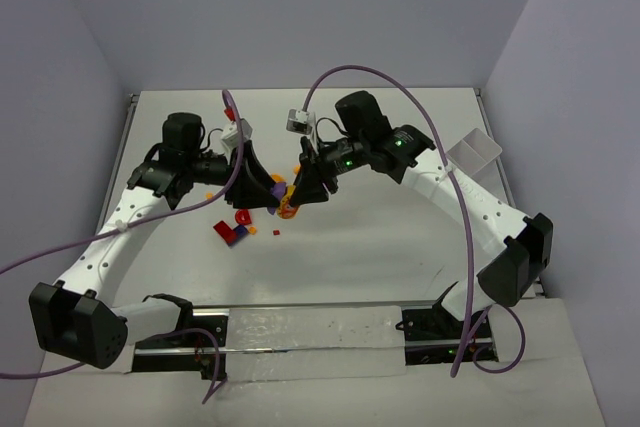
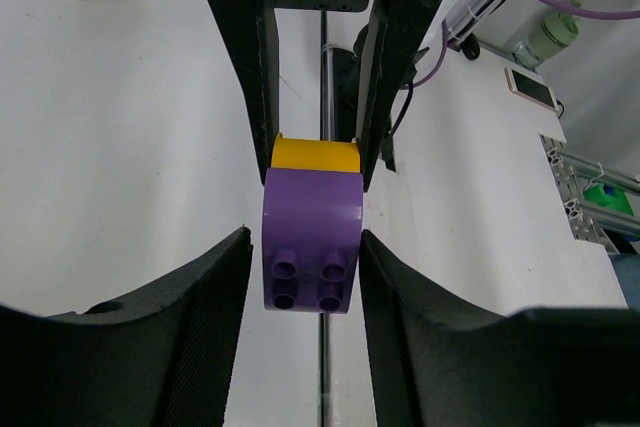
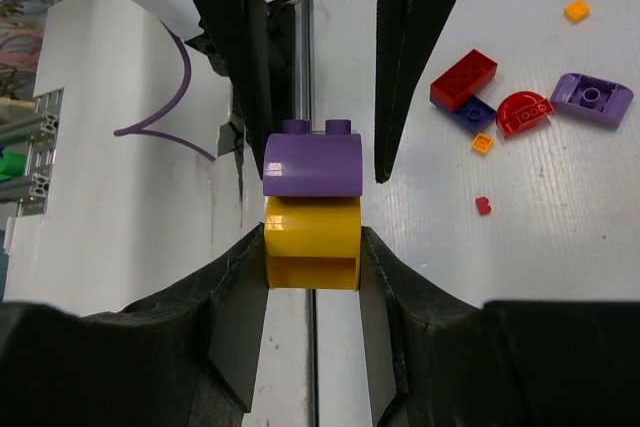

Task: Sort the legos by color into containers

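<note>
At least eleven legos (image 3: pixel 463 77) are in view, with two arms (image 1: pixel 110 237) and one white container (image 1: pixel 472 154).

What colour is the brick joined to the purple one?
Yellow. The brick shows best in the right wrist view.

The left tool (image 1: pixel 266 190) and right tool (image 1: pixel 298 195) meet tip to tip over the mid-surface (image 1: pixel 400 237), joined blocks (image 3: pixel 311 212) plugging the gap between them. Loose legos (image 1: pixel 235 225) litter the spot just nearer. A tub (image 1: pixel 472 154) stands by the right edge. The near right side lies open.
</note>
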`<action>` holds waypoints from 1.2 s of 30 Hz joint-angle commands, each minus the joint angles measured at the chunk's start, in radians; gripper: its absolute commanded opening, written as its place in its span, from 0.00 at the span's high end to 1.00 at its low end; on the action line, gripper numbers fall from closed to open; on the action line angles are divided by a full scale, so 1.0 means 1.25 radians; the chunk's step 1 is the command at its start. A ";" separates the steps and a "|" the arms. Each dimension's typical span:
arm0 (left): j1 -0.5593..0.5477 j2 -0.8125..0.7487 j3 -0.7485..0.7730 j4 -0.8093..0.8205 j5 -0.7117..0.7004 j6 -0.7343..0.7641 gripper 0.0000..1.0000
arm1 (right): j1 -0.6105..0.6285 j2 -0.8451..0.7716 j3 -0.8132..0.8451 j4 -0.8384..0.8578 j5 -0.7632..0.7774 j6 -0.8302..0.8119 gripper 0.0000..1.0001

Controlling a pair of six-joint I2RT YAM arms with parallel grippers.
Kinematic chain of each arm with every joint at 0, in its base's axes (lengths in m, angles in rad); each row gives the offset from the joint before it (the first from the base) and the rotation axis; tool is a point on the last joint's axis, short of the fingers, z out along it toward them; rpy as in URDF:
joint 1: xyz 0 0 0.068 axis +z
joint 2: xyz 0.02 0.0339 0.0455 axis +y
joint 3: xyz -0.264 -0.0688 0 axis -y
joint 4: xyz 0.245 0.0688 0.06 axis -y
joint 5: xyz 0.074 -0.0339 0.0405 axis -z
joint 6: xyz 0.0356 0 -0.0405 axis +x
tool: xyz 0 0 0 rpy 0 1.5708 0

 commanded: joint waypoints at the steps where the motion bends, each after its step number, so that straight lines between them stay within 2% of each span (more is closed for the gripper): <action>1: -0.007 0.000 0.031 -0.004 0.034 0.024 0.49 | 0.005 -0.005 0.017 0.002 0.010 -0.010 1.00; 4: -0.007 -0.002 0.028 -0.003 0.036 0.024 0.54 | 0.005 0.001 0.022 -0.001 0.014 -0.011 1.00; 6: -0.007 -0.002 0.028 -0.003 0.040 0.022 0.60 | 0.006 0.003 0.021 0.000 0.020 -0.010 1.00; 9: -0.007 -0.002 0.027 0.005 0.045 0.011 0.77 | 0.006 0.005 0.019 0.000 0.031 -0.009 1.00; 12: -0.007 0.001 0.027 0.012 0.048 -0.002 0.99 | 0.006 0.005 0.014 -0.004 0.049 -0.014 1.00; 19: 0.012 0.001 0.033 0.012 0.030 0.003 1.00 | 0.005 -0.008 -0.017 -0.039 0.087 -0.055 1.00; 22: 0.057 -0.009 0.028 0.039 0.032 -0.020 1.00 | 0.002 -0.022 -0.057 -0.051 0.111 -0.080 1.00; 28: 0.127 0.003 0.063 -0.025 0.014 0.054 1.00 | -0.033 -0.048 -0.096 -0.095 0.150 -0.125 1.00; 31: 0.142 0.015 0.082 -0.062 -0.077 0.099 1.00 | -0.090 -0.060 -0.101 -0.138 0.185 -0.166 1.00; 36: 0.142 0.023 0.061 -0.009 -0.300 0.065 1.00 | -0.316 -0.082 -0.065 -0.216 0.294 -0.270 1.00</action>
